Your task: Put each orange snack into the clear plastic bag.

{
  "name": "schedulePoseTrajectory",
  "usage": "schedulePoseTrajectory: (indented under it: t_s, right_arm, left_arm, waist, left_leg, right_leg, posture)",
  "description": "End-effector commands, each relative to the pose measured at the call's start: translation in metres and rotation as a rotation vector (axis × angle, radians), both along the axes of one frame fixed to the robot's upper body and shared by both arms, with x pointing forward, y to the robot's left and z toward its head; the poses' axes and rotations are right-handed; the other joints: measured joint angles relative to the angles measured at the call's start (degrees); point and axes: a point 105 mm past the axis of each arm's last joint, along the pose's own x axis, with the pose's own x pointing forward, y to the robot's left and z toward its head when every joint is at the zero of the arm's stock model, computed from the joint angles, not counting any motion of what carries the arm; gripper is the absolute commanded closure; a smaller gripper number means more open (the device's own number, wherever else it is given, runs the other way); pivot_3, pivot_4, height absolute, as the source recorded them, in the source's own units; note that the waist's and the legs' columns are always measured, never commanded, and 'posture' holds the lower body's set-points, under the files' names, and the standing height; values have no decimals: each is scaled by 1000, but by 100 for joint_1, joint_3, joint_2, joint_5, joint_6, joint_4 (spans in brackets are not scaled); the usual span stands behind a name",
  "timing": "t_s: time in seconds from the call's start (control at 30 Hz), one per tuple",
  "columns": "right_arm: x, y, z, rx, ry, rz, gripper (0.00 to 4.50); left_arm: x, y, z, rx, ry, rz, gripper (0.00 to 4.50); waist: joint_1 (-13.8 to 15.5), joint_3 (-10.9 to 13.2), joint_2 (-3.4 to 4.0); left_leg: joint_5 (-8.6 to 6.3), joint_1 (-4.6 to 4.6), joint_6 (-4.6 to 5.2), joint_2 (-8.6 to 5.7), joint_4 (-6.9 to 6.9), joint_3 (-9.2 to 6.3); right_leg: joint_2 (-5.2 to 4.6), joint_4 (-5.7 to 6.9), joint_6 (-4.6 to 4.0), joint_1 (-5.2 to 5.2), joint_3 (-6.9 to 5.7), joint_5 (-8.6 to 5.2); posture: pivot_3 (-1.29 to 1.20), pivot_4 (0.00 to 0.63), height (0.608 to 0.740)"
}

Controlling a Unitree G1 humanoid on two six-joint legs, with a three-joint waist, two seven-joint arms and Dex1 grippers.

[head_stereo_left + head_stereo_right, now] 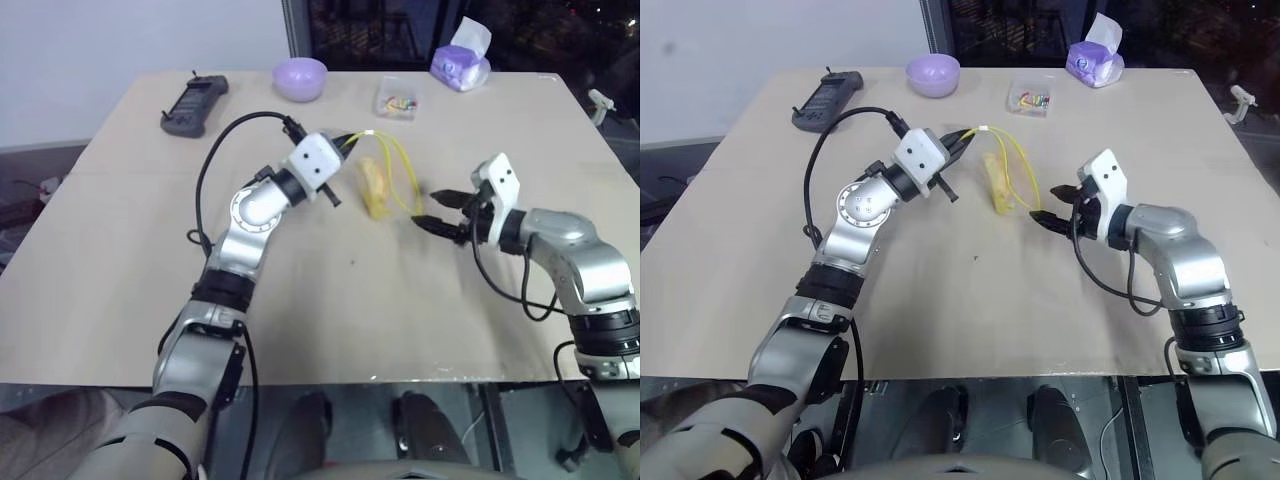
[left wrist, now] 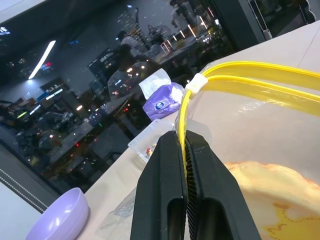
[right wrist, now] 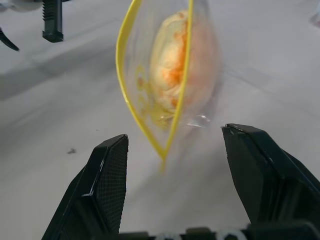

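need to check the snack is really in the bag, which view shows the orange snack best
The right wrist view: the orange snack sits large and central inside the clear plastic bag. The left wrist view catches just its edge behind the left gripper, which pinches the yellow seal. The eye views show it small and edge-on.

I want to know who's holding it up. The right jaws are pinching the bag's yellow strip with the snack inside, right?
Not quite: the left gripper pinches the clear plastic bag, as the left wrist view shows. The right gripper is open. The orange snack is inside.
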Motion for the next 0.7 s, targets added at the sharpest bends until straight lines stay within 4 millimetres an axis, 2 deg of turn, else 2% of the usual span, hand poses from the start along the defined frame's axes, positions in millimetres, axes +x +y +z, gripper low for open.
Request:
schedulePoseTrajectory:
  t_s: [0.03,0.17,0.3,0.4,0.47,0.6,0.7]
  right_arm:
    - [7,2,21,-11,-120,-28,1272]
    - [17,6,55,27,-259,-64,1272]
    - [18,28,87,-82,-495,-13,1272]
    - [22,40,94,-231,-655,3,1272]
    - [22,53,100,-272,-741,40,1272]
    - [22,73,99,-356,-849,104,1272]
    - [24,79,99,-434,-949,115,1272]
  left_arm:
    - [-5,-2,12,-7,-49,-11,4500]
    - [-6,-3,12,-6,-48,-17,4500]
    - [-9,-8,8,66,-77,-35,4500]
    - [-9,-5,10,101,-107,-26,4500]
    - [-9,-4,11,109,-110,-23,4500]
    - [-11,-6,11,118,-117,-28,4500]
    - [-12,-5,13,118,-124,-27,4500]
  waist:
    - [0,0,0]
    - [-21,1,1]
    - [-12,0,1]
    - [-15,0,1]
    - [-15,0,1]
    - [-13,0,1]
    - [-10,1,1]
  left_leg:
    - [0,0,0,0,0,0]
    - [0,2,0,0,0,2]
    - [0,0,-1,1,-1,0]
    - [0,0,-1,0,-1,1]
    - [1,1,-2,0,-1,2]
    - [4,-1,-8,0,-2,2]
    - [6,-1,-10,0,-2,2]
  right_leg:
    - [0,0,0,0,0,0]
    - [0,2,0,-2,2,0]
    - [1,2,0,-4,0,0]
    - [1,1,0,-4,1,0]
    - [1,1,0,-6,1,0]
    - [1,-1,0,-6,1,0]
    - [0,-1,0,-6,1,0]
  posture:
    - [0,150,740]
    - [0,150,740]
    - [0,150,740]
    - [0,150,740]
    - [0,150,740]
    - [0,150,740]
    - [0,150,740]
